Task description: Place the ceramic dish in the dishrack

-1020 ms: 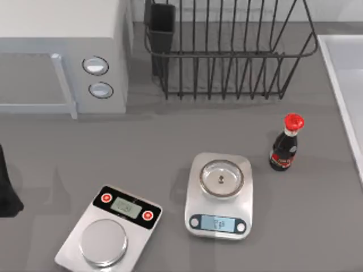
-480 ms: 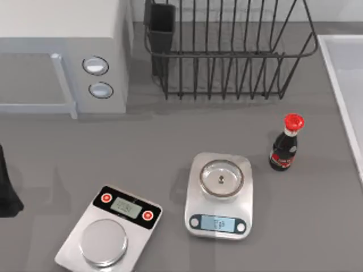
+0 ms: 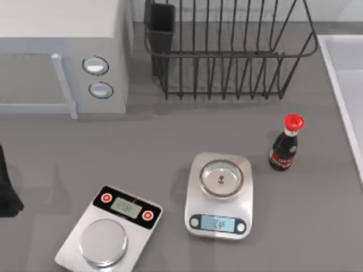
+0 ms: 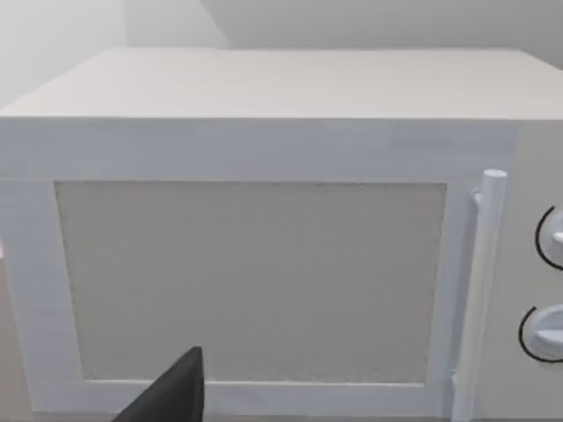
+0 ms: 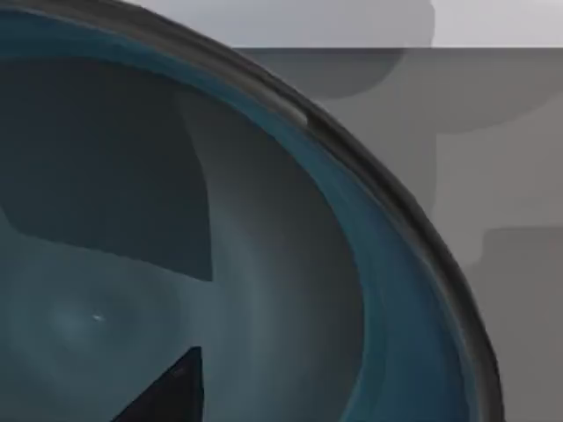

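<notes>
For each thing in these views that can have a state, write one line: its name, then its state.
Microwave: door shut.
Dishrack: upright, nothing seen in it.
Bottle: upright, red cap on.
Scale with black panel: platform bare.
Silver scale: display lit.
Blue dish: close under the right wrist camera, not in the dishrack.

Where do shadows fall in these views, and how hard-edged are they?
Top view: soft shadow under the dishrack and along the microwave's front, on the table. Left wrist view: the microwave door is evenly lit, with no cast shadow on it. Right wrist view: a hard-edged angular shadow crosses the ceramic dish's blue inside, with stepped shadows on the table beyond.
</notes>
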